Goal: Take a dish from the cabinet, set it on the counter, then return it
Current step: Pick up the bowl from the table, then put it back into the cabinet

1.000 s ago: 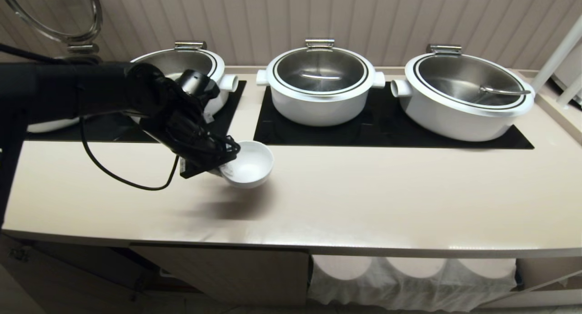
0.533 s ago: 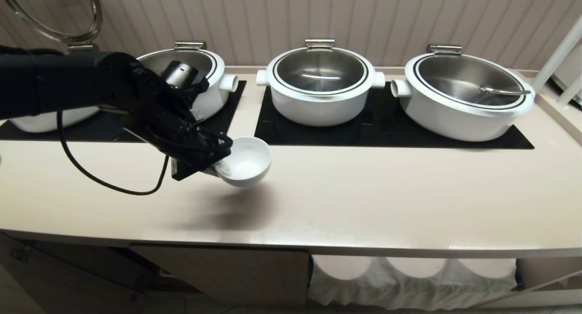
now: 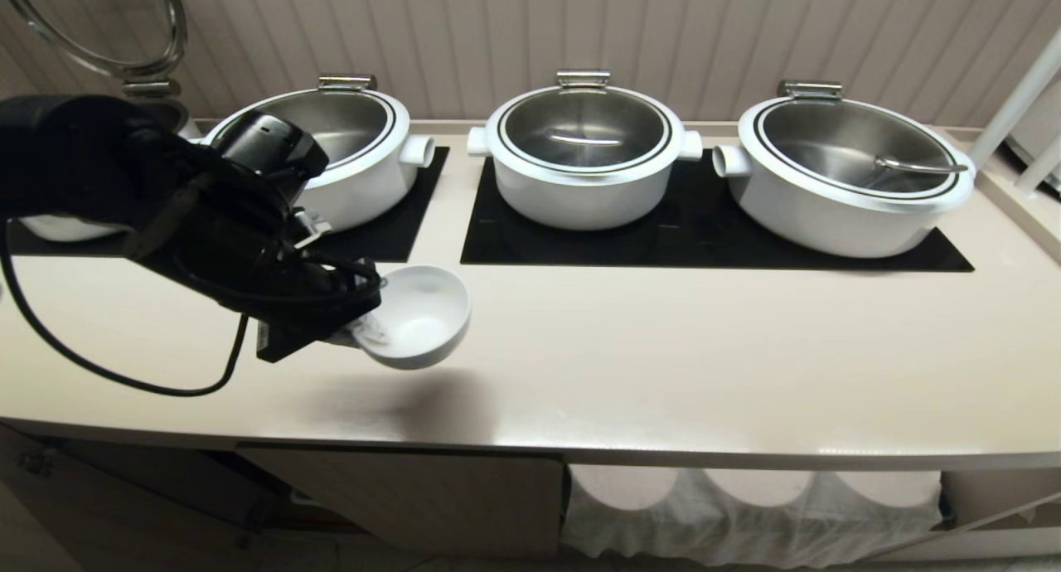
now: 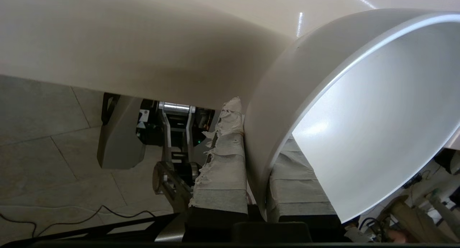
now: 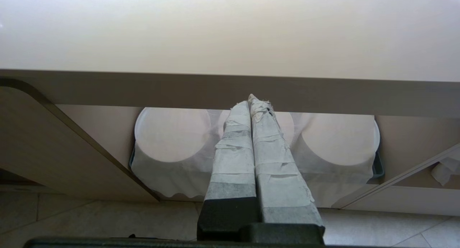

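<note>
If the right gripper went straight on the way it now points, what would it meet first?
Probably the counter's front edge: the right gripper, fingers shut and empty, points nearly level at it from in front, dipping slightly, its tips drawn against that band. The white rounds under cloth lie behind and lower. Depth is unclear.

Your dish [image 3: 419,317], a small plain white bowl, is tilted with its opening toward 12 o'clock, rim pinched between taped fingers [image 4: 224,161] at its 9 o'clock side. It seems lifted off the cream tabletop [image 3: 663,365], toward 7 o'clock of the middle.
</note>
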Tool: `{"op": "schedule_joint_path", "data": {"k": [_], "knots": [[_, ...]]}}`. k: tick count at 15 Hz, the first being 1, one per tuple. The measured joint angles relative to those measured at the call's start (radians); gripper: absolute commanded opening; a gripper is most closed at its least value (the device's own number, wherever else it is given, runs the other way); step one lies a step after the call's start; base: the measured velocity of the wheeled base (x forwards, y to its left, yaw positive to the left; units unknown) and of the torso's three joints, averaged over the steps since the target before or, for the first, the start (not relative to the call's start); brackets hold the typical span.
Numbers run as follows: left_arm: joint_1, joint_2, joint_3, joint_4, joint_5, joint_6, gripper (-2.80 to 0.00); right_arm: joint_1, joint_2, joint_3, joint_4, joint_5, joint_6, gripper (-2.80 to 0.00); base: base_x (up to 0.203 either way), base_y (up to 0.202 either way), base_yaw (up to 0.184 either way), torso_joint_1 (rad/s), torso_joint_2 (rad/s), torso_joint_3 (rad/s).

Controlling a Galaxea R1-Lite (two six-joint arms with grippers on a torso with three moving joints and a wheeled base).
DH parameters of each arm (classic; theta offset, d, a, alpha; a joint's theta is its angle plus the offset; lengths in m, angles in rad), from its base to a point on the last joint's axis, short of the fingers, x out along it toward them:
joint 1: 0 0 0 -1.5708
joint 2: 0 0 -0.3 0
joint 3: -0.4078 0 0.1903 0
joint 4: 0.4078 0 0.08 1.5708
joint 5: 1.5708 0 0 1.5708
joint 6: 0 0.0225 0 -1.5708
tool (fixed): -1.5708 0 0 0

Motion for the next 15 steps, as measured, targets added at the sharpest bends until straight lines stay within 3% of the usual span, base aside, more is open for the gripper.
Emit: {"op": "schedule_joint_path", "data": {"k": [15], "knots": [[-0.016,-0.461,0.447,-0.008,-0.007,0.002,-2.8,0.0,0.0,0.0,0.0,0.0,0.0,-2.8,0.0,0.0,0.0,0.0,0.0,0.0]]}}
